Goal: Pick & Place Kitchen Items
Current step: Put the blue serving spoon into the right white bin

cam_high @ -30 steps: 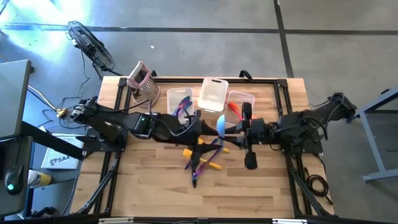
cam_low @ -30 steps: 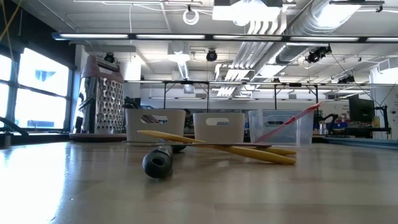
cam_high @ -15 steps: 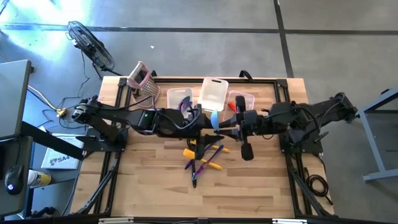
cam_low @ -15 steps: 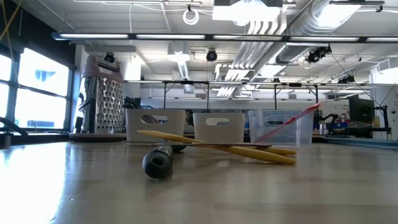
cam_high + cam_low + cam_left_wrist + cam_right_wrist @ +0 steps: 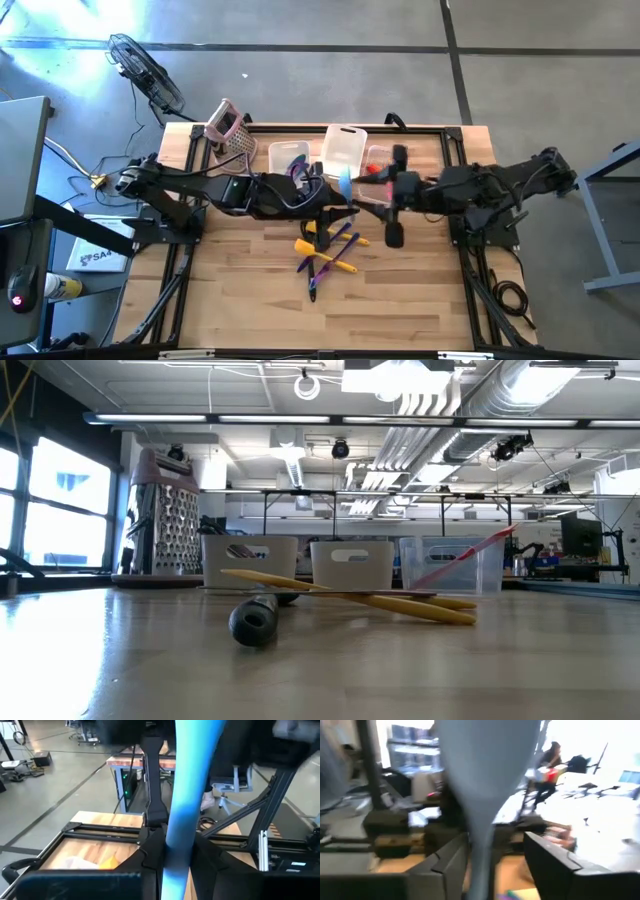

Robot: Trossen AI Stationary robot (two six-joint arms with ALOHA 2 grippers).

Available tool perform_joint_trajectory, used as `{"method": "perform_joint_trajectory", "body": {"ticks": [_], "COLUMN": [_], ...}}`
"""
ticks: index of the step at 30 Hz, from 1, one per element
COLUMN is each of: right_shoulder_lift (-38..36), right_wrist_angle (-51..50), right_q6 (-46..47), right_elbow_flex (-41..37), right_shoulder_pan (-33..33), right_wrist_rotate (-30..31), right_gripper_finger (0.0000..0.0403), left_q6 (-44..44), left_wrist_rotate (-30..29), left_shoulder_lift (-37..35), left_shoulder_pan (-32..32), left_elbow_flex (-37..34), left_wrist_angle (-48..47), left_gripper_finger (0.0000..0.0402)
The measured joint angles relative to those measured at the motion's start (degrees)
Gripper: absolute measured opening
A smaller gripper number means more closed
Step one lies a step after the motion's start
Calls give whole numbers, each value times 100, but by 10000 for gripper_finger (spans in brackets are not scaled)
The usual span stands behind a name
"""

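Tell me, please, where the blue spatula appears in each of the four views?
High view: blue spatula, centre, between both hands, by the white tub.
Low view: not in it.
Left wrist view: blue shaft running up the middle.
Right wrist view: pale blurred blade, centre.
Shared landmark: the wooden table.

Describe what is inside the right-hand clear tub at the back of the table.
In the right-hand tub a red utensil leans with its end above the rim. In the high view the right gripper covers part of the tub.

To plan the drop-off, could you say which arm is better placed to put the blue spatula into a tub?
Probably the left: the left hand grips the blue spatula snugly, just in front of the white tub.
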Motion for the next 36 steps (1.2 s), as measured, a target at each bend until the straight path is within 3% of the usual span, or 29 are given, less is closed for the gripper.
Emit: {"method": "perform_joint_trajectory", "body": {"ticks": [10, 14, 17, 22, 27, 36], "right_shoulder_lift": [-651, -864, -1002, -1193, -1330, -1336], "right_wrist_angle": [45, -416, -1094, -2535, -3738, -4761], "right_q6": [-1599, -1436, -948, 627, 2017, 2944], "right_elbow_flex": [0, 0, 0, 0, 0, 0], "right_shoulder_pan": [935, 1308, 1519, 1701, 1597, 1474], "right_wrist_rotate": [3063, 4528, 5184, 4882, 4243, 4160], "right_gripper_finger": [273, 278, 274, 261, 244, 235], "left_q6": [-308, -656, -1080, -2044, -3226, -3904], "left_wrist_rotate": [-175, -263, -267, -112, 881, 1822], "left_shoulder_lift": [-4, -5, -9, -11, -10, 64], "left_shoulder_pan": [128, 303, 538, 1039, 1766, 2793], "left_elbow_flex": [0, 1, 91, 320, 574, 595], "left_wrist_angle": [-233, -361, -874, -1892, -3038, -3800], "left_gripper_finger": [56, 56, 56, 56, 56, 56]}}
